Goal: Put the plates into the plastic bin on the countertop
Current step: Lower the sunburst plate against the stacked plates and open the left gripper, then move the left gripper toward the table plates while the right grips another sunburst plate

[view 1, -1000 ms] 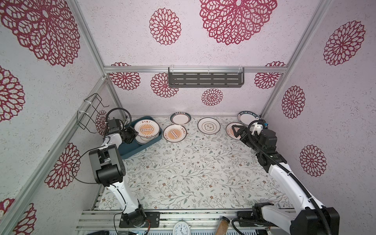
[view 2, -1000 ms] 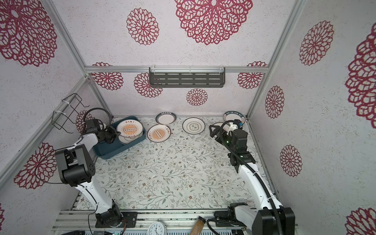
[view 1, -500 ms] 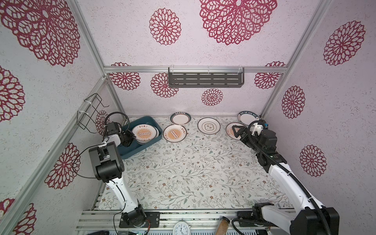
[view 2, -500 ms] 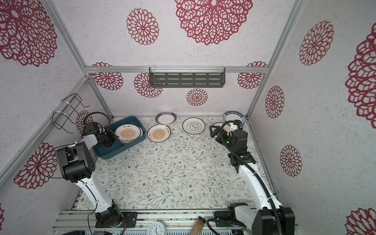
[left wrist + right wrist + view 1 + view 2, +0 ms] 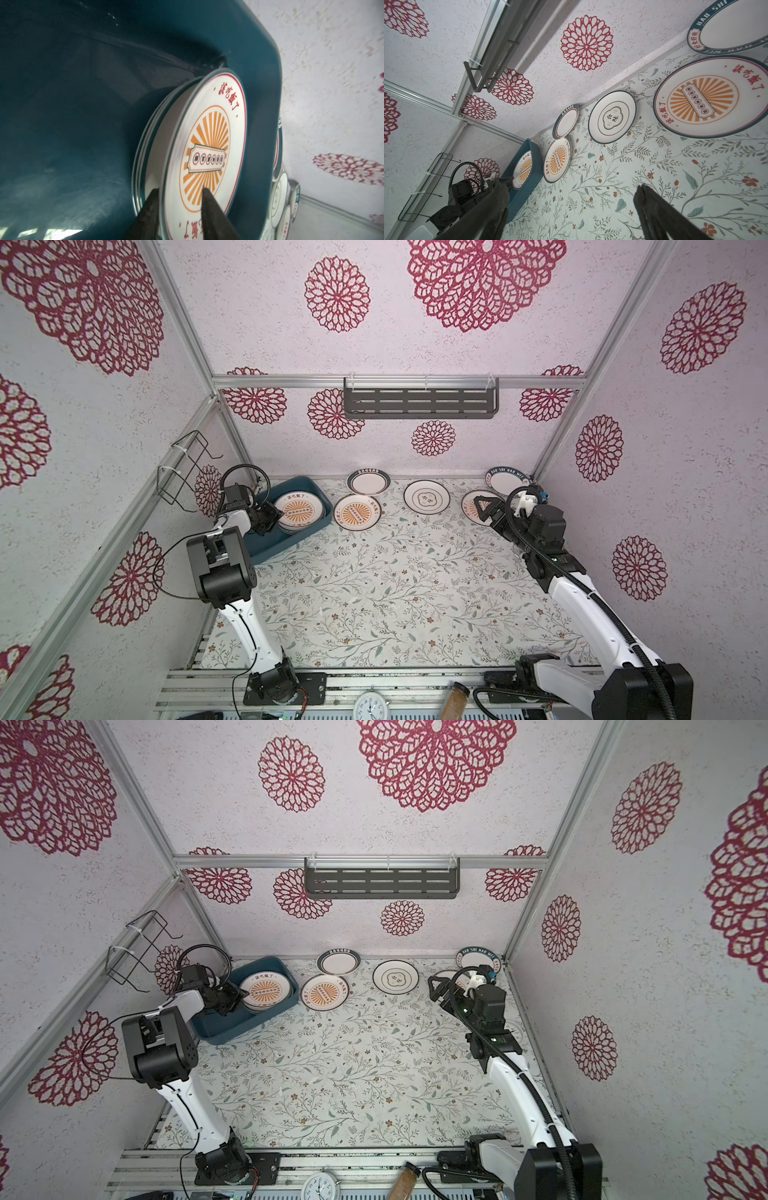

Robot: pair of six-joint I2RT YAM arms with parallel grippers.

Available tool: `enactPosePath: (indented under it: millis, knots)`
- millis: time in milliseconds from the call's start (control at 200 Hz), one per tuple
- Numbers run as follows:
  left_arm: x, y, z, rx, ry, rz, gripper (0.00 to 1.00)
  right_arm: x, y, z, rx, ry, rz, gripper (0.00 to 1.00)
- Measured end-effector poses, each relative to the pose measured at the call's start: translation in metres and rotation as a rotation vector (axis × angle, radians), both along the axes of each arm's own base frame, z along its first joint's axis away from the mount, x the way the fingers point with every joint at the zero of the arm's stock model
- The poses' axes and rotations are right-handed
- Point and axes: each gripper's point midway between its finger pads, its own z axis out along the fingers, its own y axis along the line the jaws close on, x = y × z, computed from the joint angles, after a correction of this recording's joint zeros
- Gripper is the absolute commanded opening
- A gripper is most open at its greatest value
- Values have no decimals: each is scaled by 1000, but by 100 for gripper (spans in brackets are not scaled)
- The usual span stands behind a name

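Lowered into bin (image 5: 270, 545), sunburst plate (image 5: 298, 510) tops stack (image 5: 143, 149); left gripper (image 5: 277, 515) straddles its rim, grip unclear; right gripper (image 5: 571, 188) gapes. Back-right corner plate (image 5: 729, 27) reads "HAO SHI".

Robot test booth dressed as a kitchen: papered wall panels (image 5: 415, 344) in bare aluminium framing (image 5: 291, 380), printed countertop (image 5: 395, 580), shelf (image 5: 419, 403) far, left arm (image 5: 224, 568) and right arm (image 5: 582, 597) mounted on near rail (image 5: 415, 680).

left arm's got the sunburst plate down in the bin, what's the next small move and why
Probably draw the left gripper straight back off the sunburst plate. That plate lies flat on the stack inside the plastic bin, and the jaws look parted around its rim, so it seems released; five more plates wait on the countertop.
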Motion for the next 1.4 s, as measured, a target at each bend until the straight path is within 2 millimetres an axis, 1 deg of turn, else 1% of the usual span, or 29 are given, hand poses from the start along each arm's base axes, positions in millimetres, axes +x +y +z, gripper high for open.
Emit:
enactPosePath:
  millis: [105, 175, 250, 390, 500, 555, 595, 671, 736, 791, 806, 846, 871, 916, 946, 1021, 1081, 1186, 1281, 1401]
  knots:
    - [-3, 0, -2, 17, 21, -5, 66, 0, 0, 0, 0, 2, 0, 99]
    - [-4, 1, -3, 37, 29, -11, 80, 0, 0, 0, 0, 2, 0, 99]
    - [-5, 3, -4, 62, 40, -16, 87, 0, 0, -1, 0, 3, 0, 99]
    - [-10, 4, -6, 104, 69, -23, 91, 2, -1, -5, -2, 15, -5, 99]
    - [-15, 4, 1, 138, 79, -34, 93, 4, -3, -13, -7, 40, -19, 99]
    - [-18, 2, 10, 161, 75, -45, 94, 6, -4, -17, -10, 52, -30, 99]
    - [-19, -1, 21, 182, 65, -54, 95, 6, -5, -20, -9, 63, -38, 99]
    - [-20, -10, 49, 226, 21, -80, 98, 9, -9, -26, -13, 81, -59, 99]
    - [-21, -25, 79, 261, -36, -113, 99, 10, -12, -33, -13, 100, -79, 99]
    - [-21, -43, 107, 278, -102, -151, 100, 12, -14, -41, -8, 122, -97, 99]
    - [-22, -48, 114, 279, -118, -161, 97, 13, -14, -43, -8, 128, -100, 99]
    - [-24, -63, 134, 277, -169, -191, 97, 15, -16, -50, -7, 147, -115, 99]
    - [-26, -70, 142, 277, -192, -207, 97, 17, -17, -54, -5, 160, -123, 99]
    - [-32, -89, 159, 269, -248, -249, 97, 20, -19, -63, 0, 188, -140, 99]
    - [-37, -100, 167, 264, -278, -274, 97, 23, -20, -70, 2, 207, -153, 99]
    - [-53, -129, 178, 248, -334, -346, 97, 28, -22, -88, 7, 253, -172, 99]
    - [-62, -151, 184, 232, -368, -408, 97, 34, -24, -102, 3, 283, -189, 99]
    - [-68, -188, 192, 188, -419, -510, 97, 46, -24, -126, -4, 339, -202, 99]
    - [-71, -217, 195, 131, -462, -586, 97, 62, -24, -137, -11, 368, -209, 99]
    - [-80, -245, 187, 54, -473, -648, 97, 81, -28, -146, 2, 383, -235, 97]
